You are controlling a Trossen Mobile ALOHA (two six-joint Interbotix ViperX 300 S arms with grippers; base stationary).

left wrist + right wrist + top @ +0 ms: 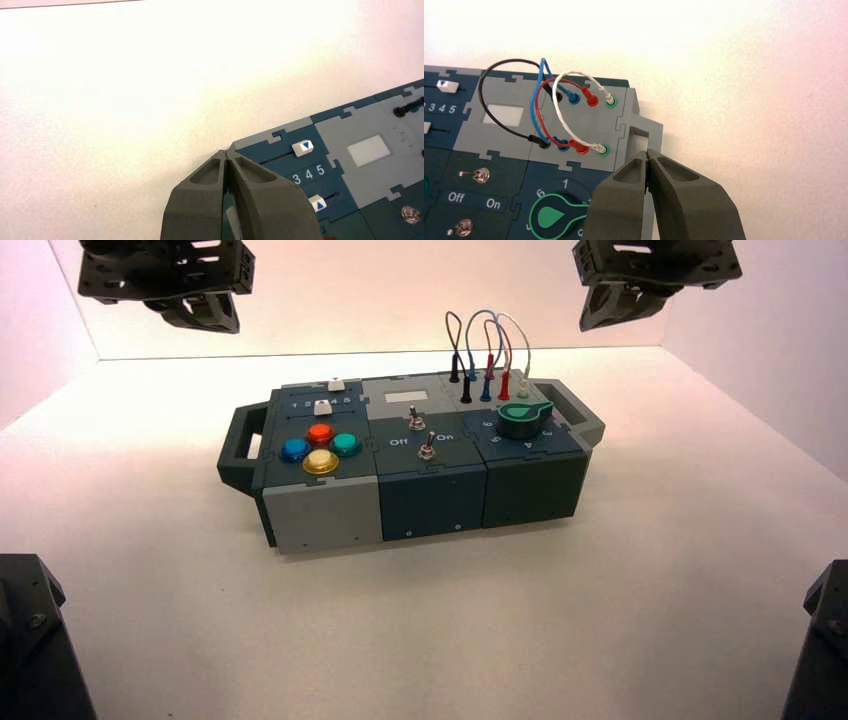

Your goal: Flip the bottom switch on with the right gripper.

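High view is showing the dark teal and grey control box [330, 515] standing on the white table [500, 640], with the bottom switch [427, 448], a tiny silver metal toggle lever, sitting at the box's middle near its front edge between white "Off" and "On" lettering. The black right gripper [612, 308] is hanging high beyond the box's far right corner, fingers pressed together; the black left gripper [205, 312] is hanging beyond its far left corner, likewise closed. A matching unlabelled toggle [416, 421] is standing just behind the target, so a descent aimed slightly long risks flipping it, or snagging the looped wires [480, 335]. Slider numbers "3 4 5" are also reading plainly.
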